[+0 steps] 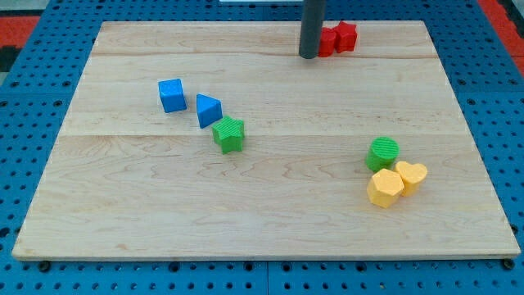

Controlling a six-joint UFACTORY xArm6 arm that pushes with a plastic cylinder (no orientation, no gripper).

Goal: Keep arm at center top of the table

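Observation:
My tip (pixel 309 56) rests on the wooden board (pixel 262 205) near the view's top, a little right of centre. The dark rod rises out of the top edge of the view. Right beside the tip, on its right, sit two red blocks: a partly hidden red block (pixel 327 42) touching or nearly touching the rod, and a red star-like block (pixel 346 35) next to it.
A blue cube (pixel 172 95), a blue triangular block (pixel 208 110) and a green star (pixel 229 134) lie in a row at the left centre. A green cylinder (pixel 383 153), a yellow hexagon (pixel 384 188) and a yellow heart-like block (pixel 411 174) cluster at the lower right.

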